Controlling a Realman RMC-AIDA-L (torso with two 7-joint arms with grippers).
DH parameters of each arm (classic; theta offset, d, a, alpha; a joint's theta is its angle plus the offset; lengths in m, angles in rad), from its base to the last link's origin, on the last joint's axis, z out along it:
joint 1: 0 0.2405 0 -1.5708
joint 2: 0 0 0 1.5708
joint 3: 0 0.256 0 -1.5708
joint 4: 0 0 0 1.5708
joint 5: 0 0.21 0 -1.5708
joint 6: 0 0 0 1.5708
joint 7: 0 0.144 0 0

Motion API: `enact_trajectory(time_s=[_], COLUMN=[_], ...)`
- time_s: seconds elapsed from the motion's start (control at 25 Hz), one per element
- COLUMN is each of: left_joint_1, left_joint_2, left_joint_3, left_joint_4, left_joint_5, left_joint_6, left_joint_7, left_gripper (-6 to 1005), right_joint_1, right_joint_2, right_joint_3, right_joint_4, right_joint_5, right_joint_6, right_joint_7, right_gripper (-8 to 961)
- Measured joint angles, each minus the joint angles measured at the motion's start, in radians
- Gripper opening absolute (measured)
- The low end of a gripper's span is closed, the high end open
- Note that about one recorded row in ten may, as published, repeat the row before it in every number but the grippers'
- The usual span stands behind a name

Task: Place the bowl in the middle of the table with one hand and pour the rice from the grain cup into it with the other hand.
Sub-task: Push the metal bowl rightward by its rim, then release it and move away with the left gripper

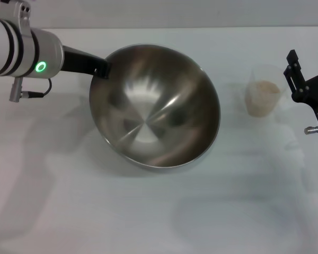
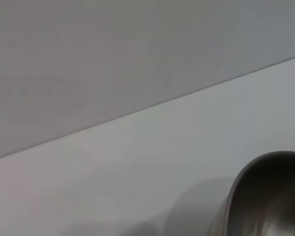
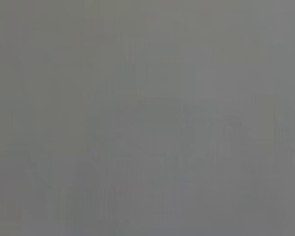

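The steel bowl (image 1: 156,106) is near the middle of the white table (image 1: 148,211), tilted with its left rim raised. My left gripper (image 1: 100,69) is shut on that far-left rim; its arm carries a green ring light. Part of the bowl also shows in the left wrist view (image 2: 270,196). The clear grain cup (image 1: 262,90) stands upright to the right of the bowl, with pale rice (image 1: 265,89) inside. My right gripper (image 1: 307,54) is open and empty, just right of the cup and apart from it. The right wrist view shows only plain grey.
The table's far edge meets a grey wall behind the bowl (image 2: 137,59). Bare tabletop lies in front of the bowl and between bowl and cup.
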Motion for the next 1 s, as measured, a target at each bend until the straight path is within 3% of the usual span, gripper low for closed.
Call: enact_trajectory(time_s=[0.6, 1.0], left_joint_1=[-0.046, -0.047], left_joint_2=[0.001, -0.002], left_joint_3=[-0.016, -0.005], left_joint_4=[-0.005, 0.047], left_joint_5=[-0.014, -0.032], left_joint_6=[-0.012, 0.088], left_joint_7=[0.024, 0.053], left_gripper=[41, 40], right_joint_1=[-0.001, 0.005], right_joint_2=[0.000, 0.000], right_joint_3=[0.000, 0.000], right_joint_4=[0.000, -0.002], right_joint_5=[0.000, 0.000], right_joint_6=[0.000, 0.000], right_joint_7=[0.000, 0.000], right_gripper=[639, 639])
